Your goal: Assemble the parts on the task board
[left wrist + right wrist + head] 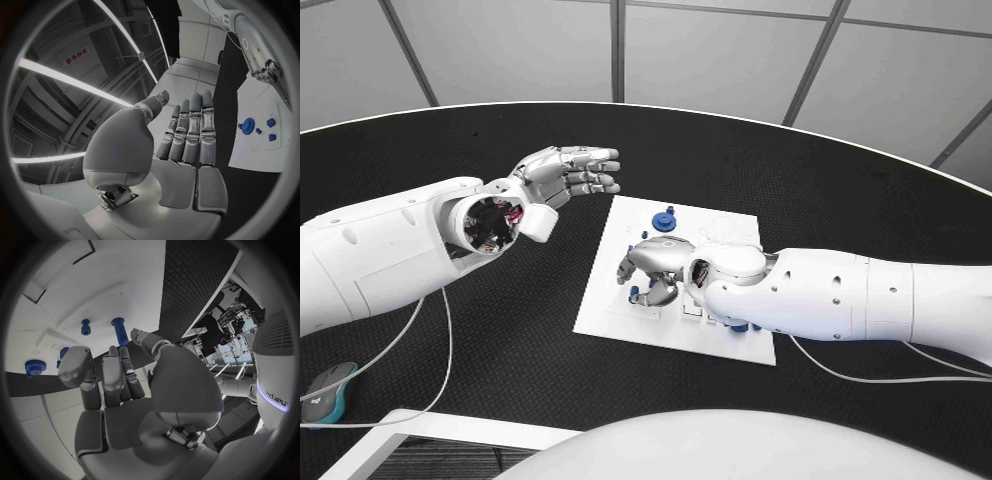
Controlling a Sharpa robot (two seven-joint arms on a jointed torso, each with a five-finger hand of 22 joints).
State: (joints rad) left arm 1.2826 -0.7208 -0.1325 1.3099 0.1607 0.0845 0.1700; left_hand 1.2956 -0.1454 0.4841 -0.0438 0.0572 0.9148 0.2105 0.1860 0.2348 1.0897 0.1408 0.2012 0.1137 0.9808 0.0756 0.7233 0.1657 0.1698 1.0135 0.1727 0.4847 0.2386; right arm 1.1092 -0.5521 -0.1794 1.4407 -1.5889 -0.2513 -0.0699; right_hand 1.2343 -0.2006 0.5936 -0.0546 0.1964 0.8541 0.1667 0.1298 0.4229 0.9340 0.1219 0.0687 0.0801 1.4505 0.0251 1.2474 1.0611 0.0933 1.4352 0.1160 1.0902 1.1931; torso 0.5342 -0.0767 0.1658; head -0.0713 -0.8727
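Observation:
The white task board (733,235) lies in the middle of the black table. A blue gear-like part (668,215) stands near its far edge, and small blue parts (635,293) show by its left edge. My right hand (661,270) hovers over the board's middle, fingers apart and bent downward, with nothing in them. In the right wrist view, a blue peg (119,331) stands just past the right hand (119,385), beside a shorter peg (85,326) and the gear (34,367). My left hand (567,175) floats open to the left of the board's far corner; the left wrist view shows that hand (187,135) flat, with the gear (247,125) beyond it.
Another blue part (737,325) peeks out under my right forearm at the board's near edge. A white cable (430,400) runs across the table at the near left, and a small grey device (326,385) lies there. Bare black table surrounds the board.

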